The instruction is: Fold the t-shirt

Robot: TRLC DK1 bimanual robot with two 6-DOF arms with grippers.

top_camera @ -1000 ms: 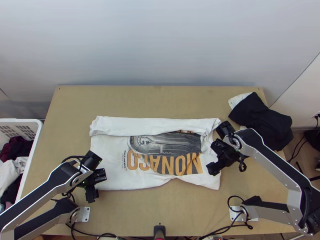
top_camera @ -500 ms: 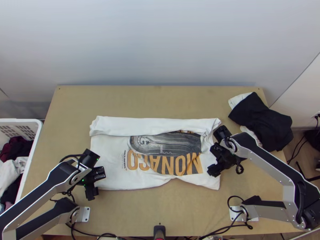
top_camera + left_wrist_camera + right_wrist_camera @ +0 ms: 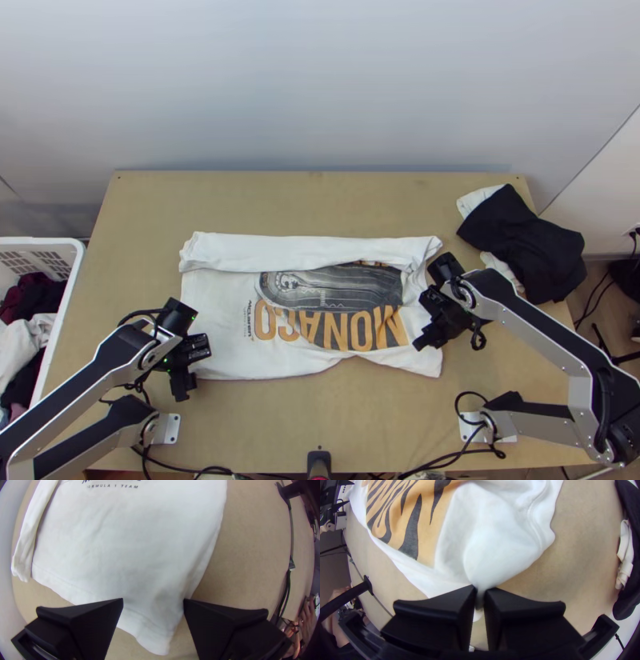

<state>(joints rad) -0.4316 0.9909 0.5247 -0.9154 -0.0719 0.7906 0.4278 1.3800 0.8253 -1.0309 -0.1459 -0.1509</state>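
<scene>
- Finding the t-shirt (image 3: 216, 312) across the middle of the table (image 3: 320, 200), long axis running side to side, near edge facing both arms' bases.
- Placing its near-left corner (image 3: 155, 640) right at the left gripper (image 3: 153, 600), between the spread black fingers and ungripped. Cannot tell the height over the cloth.
- Placing the near-right corner by the right gripper (image 3: 480, 588), with fingers pressed together on a small pinch of white cloth (image 3: 480, 597).
- Judging left arm nearer for the left end, right arm for the right; bulk of the shirt between the two grippers and away from both bases.
- Reading the likely next move as closing on the near-left corner, then carrying the near edge away towards the far strip (image 3: 304, 250), both ends together.
- Risking a skewed fold with only one end held.
- Noting looks: white, mostly flat, far side doubled over in a long strip, orange lettering (image 3: 328, 324) and a dark printed panel (image 3: 344, 284) partly tucked under it. Ruckled near the right end, smoother at the left.
- Logging dark clothing (image 3: 520, 240) at the table's far right, laundry basket (image 3: 40, 240) off the left side.
</scene>
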